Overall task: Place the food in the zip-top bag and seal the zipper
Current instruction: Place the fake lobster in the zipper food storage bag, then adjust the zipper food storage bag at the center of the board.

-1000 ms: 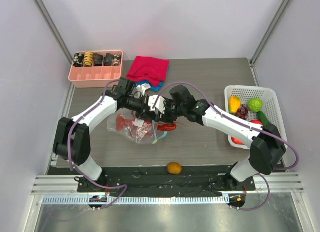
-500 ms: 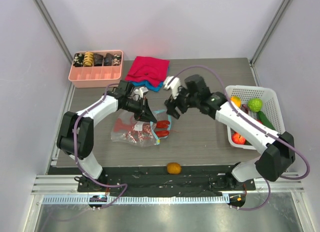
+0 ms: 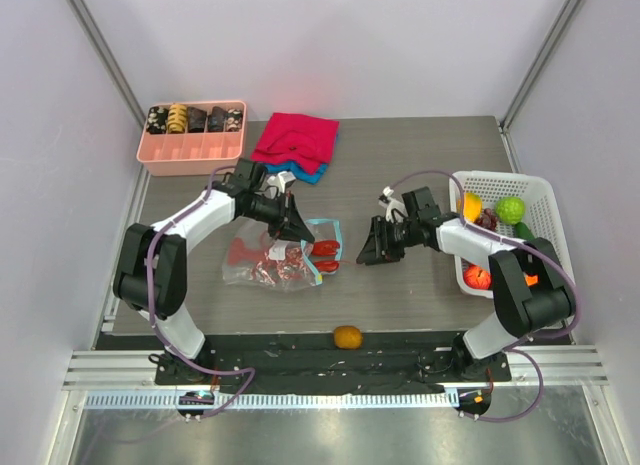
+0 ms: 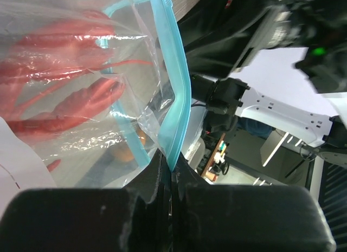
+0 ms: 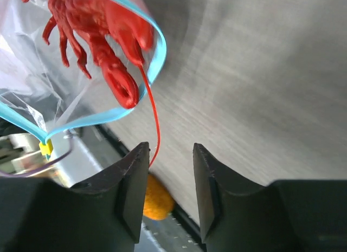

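Low in the middle of the overhead view, at the near edge of the desk [image 3: 420,285]: an orange fruit [image 3: 348,336], alone, well apart from everything else.

Further in, left of centre: clear bag [image 3: 262,268] flat on the desk, mouth turned to the right. Inside it, a red lobster [image 3: 300,257], claws up at the mouth, one thin red feeler reaching out past the teal zipper [image 4: 176,100].

Left jaws pinched tight on that zipper strip at the bag's upper edge, lifting it so the mouth gapes. Right jaws parted, gripping nothing, low over bare desk just right of the mouth, not touching the bag.

At the right edge: white basket [image 3: 540,200] with yellow fruit [image 3: 468,205], green fruit [image 3: 511,209] and red fruit [image 3: 477,277].

Far back, upper left: pink tray [image 3: 190,157] of small dark pieces; beside it a red cloth [image 3: 297,137] over a blue cloth [image 3: 315,171].
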